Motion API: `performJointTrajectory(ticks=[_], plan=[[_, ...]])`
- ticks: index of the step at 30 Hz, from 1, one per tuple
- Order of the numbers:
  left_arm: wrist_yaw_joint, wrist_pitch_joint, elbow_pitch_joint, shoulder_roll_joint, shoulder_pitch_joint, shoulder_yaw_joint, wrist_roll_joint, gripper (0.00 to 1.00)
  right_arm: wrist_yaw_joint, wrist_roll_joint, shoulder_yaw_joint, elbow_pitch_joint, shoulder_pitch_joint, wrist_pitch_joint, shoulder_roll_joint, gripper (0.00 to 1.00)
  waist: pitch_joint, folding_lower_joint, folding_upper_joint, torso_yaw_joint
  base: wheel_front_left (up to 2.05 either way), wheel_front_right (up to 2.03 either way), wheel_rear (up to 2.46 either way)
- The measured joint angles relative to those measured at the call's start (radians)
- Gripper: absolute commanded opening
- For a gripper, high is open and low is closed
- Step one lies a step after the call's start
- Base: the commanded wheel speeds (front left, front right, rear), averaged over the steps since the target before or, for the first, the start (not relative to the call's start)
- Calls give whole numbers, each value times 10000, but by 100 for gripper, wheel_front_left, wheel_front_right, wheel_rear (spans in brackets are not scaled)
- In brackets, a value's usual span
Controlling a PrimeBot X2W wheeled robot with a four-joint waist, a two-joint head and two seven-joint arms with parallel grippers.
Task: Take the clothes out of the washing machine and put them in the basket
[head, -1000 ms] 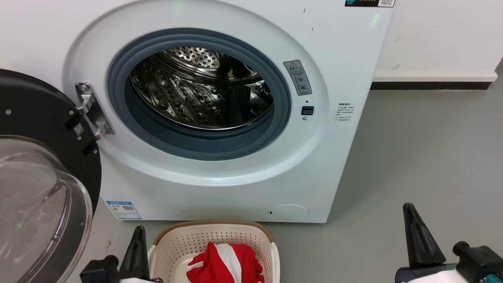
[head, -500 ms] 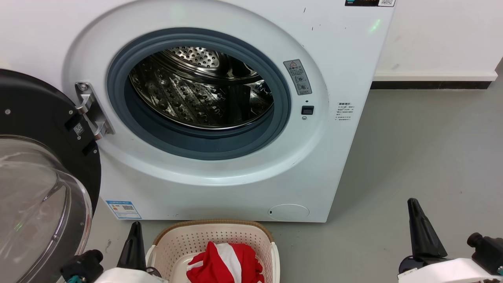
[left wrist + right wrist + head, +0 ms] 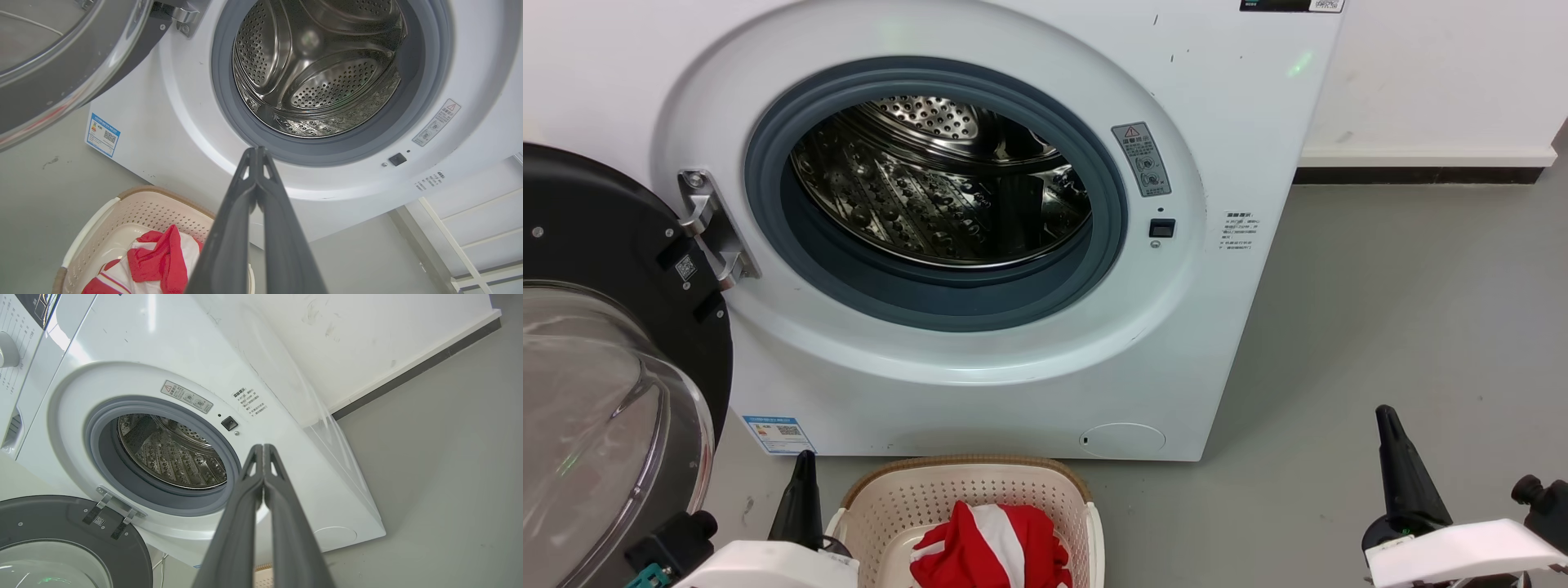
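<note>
The white washing machine (image 3: 1029,392) stands with its porthole open, and no fabric shows in its steel drum (image 3: 939,180) (image 3: 318,69) (image 3: 171,453). Red and white clothes (image 3: 992,551) (image 3: 151,261) lie in the cream basket (image 3: 907,498) (image 3: 135,208) on the floor in front of it. My left gripper (image 3: 805,465) (image 3: 256,152) is shut and holds nothing, just left of the basket. Far to the right, over the bare floor, my right gripper (image 3: 1387,418) (image 3: 262,448) is shut with nothing in it.
The black-framed glass door (image 3: 596,384) (image 3: 61,61) (image 3: 65,543) hangs open at the left, close to my left arm. Grey floor (image 3: 1405,310) stretches right of the machine to a white wall with a dark skirting (image 3: 1421,175).
Both arms have moved slightly away from the bottom edge and turned, with more pale forearm showing. The right gripper has drifted slightly right. Clothes, basket and machine have stayed put.
</note>
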Motion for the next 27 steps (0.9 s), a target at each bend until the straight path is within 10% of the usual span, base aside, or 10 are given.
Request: performJointTrajectory(ticks=[27], plan=[[-265,823,297,0,-562,242,-3436,0,-2,3540,-224,606,-590,782,-69,0,37,0,0,-1,0,0,0]])
